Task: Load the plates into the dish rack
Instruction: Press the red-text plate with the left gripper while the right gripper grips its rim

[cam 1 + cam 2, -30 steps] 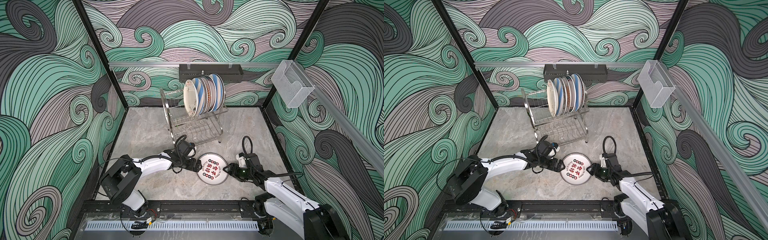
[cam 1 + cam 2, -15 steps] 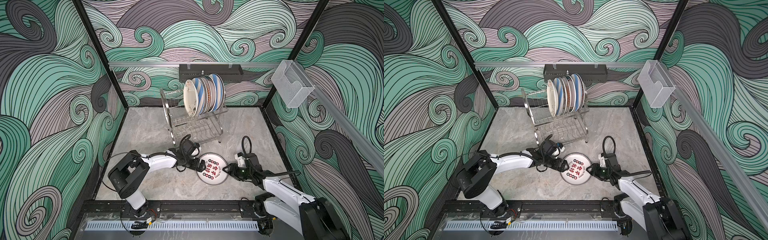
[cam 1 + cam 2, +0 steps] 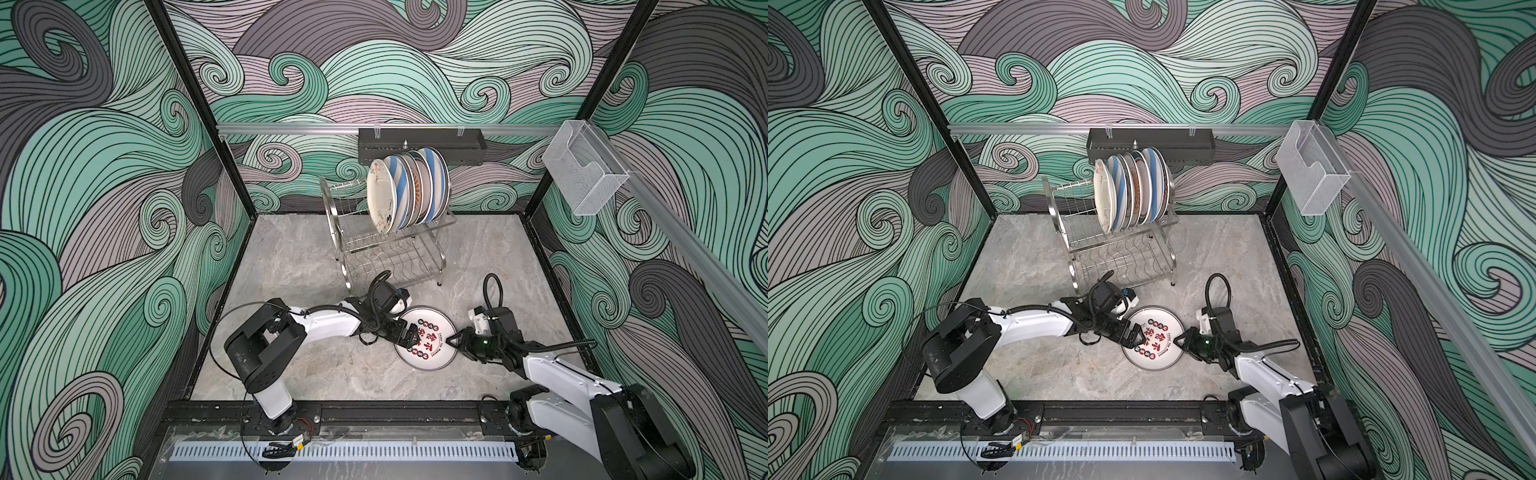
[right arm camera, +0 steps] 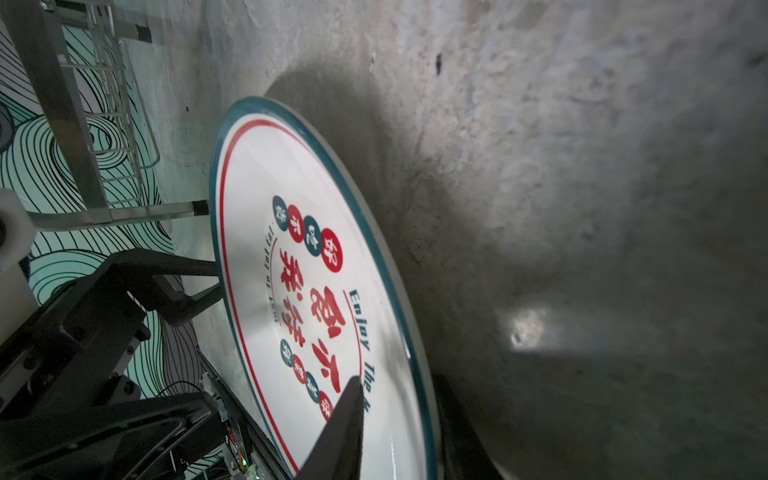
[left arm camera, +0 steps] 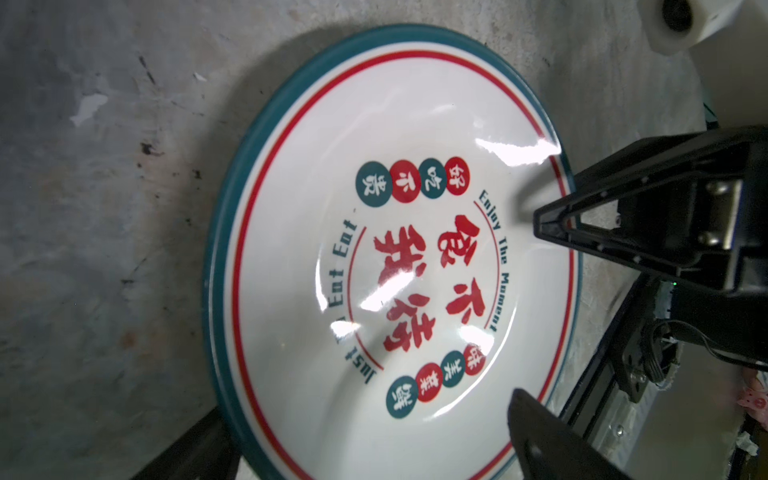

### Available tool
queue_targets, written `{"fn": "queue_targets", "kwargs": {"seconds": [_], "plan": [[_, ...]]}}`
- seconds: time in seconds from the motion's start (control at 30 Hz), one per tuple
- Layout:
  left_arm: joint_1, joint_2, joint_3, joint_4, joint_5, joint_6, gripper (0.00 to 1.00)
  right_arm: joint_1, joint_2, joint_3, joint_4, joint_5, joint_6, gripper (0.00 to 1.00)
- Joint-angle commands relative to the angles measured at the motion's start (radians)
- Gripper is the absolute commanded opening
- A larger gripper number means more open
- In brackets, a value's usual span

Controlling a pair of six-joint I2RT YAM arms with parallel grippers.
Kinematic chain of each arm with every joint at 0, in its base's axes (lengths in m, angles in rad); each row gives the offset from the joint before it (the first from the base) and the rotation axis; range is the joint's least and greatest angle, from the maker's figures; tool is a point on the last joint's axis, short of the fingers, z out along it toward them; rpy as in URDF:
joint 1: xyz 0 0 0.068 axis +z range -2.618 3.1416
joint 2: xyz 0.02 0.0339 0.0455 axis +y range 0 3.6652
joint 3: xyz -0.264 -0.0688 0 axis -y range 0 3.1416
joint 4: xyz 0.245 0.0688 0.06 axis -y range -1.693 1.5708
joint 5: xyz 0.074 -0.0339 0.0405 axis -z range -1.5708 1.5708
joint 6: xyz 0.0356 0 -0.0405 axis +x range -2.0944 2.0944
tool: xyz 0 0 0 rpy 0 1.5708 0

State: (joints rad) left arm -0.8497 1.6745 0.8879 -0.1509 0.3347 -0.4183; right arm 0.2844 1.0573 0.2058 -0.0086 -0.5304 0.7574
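Observation:
A teal-rimmed plate [image 3: 428,351] [image 3: 1152,357] with red and black characters lies on the stone table near the front. My left gripper [image 3: 411,336] [image 3: 1136,334] is at its left edge, open. In the left wrist view its jaws [image 5: 365,411] stand wide apart, one finger over the plate [image 5: 395,124], the other beside the rim. My right gripper [image 3: 451,338] [image 3: 1179,341] pinches the right rim. In the right wrist view it [image 4: 399,386] has one finger on the plate [image 4: 299,187] and one beneath. Several plates [image 3: 405,189] [image 3: 1129,191] stand upright on the top tier of the dish rack [image 3: 395,259] [image 3: 1121,257].
The rack's lower tier holds nothing and stands just behind the left wrist. A black perforated tray [image 3: 419,141] hangs on the back rail. A white wire-mesh basket [image 3: 582,170] is mounted on the right wall. A black frame rail [image 3: 374,409] runs along the table front.
The left arm has stretched to the right and its gripper has come onto the plate's left edge. The right gripper's jaws have narrowed onto the right rim. The plate has stayed put.

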Motion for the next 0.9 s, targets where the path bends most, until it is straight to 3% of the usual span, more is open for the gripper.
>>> {"fn": "queue_targets", "kwargs": {"seconds": [0.0, 0.47, 0.7, 0.87], "plan": [[-0.014, 0.018, 0.035, 0.017, 0.025, 0.015, 0.98, -0.011, -0.048, -0.011, -0.037, 0.003, 0.013, 0.22], [-0.022, -0.019, 0.038, 0.013, 0.017, 0.003, 0.99, -0.052, -0.195, 0.028, -0.16, -0.019, 0.022, 0.0], [-0.013, -0.125, 0.037, -0.106, -0.074, -0.018, 0.99, -0.108, -0.317, 0.156, -0.408, -0.016, -0.07, 0.0], [0.034, -0.301, 0.018, -0.259, -0.103, -0.011, 0.99, -0.139, -0.345, 0.321, -0.594, 0.022, -0.194, 0.0]]}}
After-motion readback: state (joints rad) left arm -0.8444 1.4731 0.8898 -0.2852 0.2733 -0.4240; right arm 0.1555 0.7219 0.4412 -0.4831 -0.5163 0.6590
